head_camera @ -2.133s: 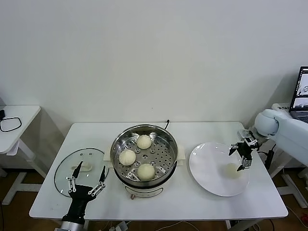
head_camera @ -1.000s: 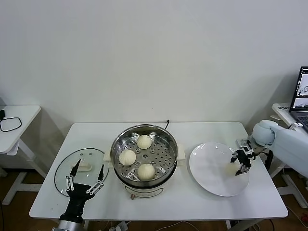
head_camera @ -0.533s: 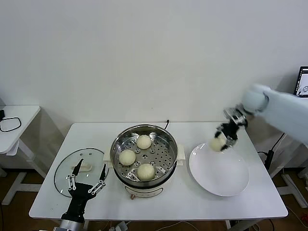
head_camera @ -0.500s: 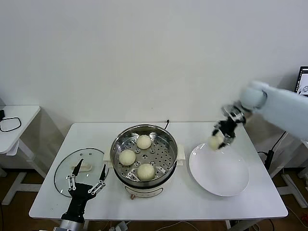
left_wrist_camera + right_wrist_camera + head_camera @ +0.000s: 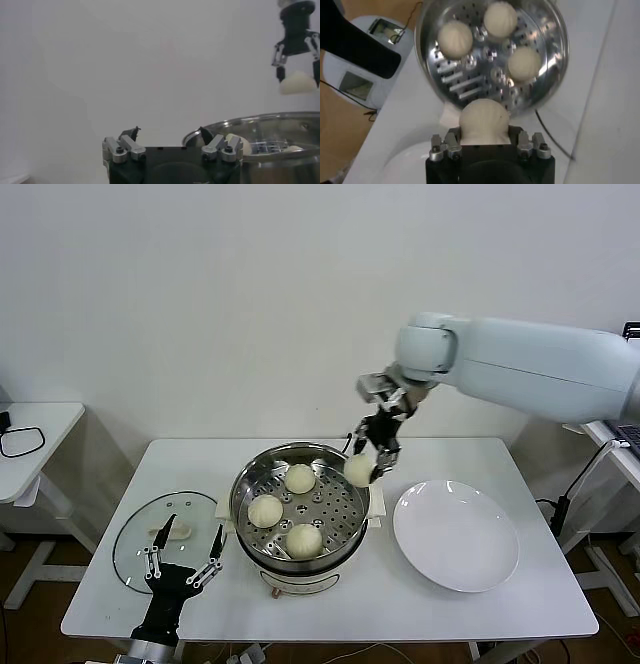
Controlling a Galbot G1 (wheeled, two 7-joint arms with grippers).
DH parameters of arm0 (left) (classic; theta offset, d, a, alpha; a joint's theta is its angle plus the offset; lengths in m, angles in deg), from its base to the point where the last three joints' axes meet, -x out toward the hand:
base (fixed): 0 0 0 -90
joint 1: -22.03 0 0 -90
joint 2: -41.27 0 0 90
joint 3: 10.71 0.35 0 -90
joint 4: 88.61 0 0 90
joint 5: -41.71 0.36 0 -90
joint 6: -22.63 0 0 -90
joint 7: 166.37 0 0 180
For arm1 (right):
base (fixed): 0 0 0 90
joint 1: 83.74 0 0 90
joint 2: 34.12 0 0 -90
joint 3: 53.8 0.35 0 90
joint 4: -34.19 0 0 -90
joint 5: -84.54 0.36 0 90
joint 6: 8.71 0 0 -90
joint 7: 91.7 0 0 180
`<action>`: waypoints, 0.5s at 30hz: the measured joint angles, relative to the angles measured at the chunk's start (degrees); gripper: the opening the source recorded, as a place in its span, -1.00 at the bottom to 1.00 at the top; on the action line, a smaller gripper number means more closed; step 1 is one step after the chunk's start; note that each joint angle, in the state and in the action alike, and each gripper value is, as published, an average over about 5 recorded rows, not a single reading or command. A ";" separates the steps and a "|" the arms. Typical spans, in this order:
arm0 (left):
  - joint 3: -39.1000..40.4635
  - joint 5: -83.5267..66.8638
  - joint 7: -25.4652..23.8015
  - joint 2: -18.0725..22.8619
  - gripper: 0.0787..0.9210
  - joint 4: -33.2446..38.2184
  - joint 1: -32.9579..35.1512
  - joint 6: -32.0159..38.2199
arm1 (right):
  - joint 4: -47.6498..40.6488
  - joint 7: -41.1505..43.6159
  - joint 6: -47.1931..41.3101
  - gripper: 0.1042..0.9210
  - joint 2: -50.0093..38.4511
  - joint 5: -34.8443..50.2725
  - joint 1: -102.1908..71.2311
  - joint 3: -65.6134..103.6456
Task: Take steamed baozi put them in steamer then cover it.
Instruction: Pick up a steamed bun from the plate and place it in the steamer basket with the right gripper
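The fourth baozi (image 5: 359, 469) hangs in the air just above the right rim of the steamer (image 5: 300, 502), pinched between the jaws of our right gripper (image 5: 373, 460) — the right wrist view shows the bun wedged between the two fingers with the perforated tray below. Three more baozi (image 5: 300, 478) already sit on that tray, one toward the back, one at the left, one at the front, leaving the right side of the tray bare. So we judge ourselves in the carrying step, with the last bun nearly delivered. Next we would need to bring it a little further inward over the bare patch, lower it close to the tray and part the jaws gently so it does not roll against its neighbours. The white plate (image 5: 455, 534) toward the counter's right edge holds nothing now. The cover (image 5: 140, 534) lies flat near the counter's left edge — our left gripper (image 5: 182, 556) waits high above its near side with jaws spread wide, well placed to take the handle once the right arm clears the pot.
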 measured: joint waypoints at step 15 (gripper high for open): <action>-1.02 0.16 0.11 0.05 0.77 0.15 0.43 0.05 | -3.24 -4.23 -2.53 0.32 7.55 -0.86 -5.24 -2.04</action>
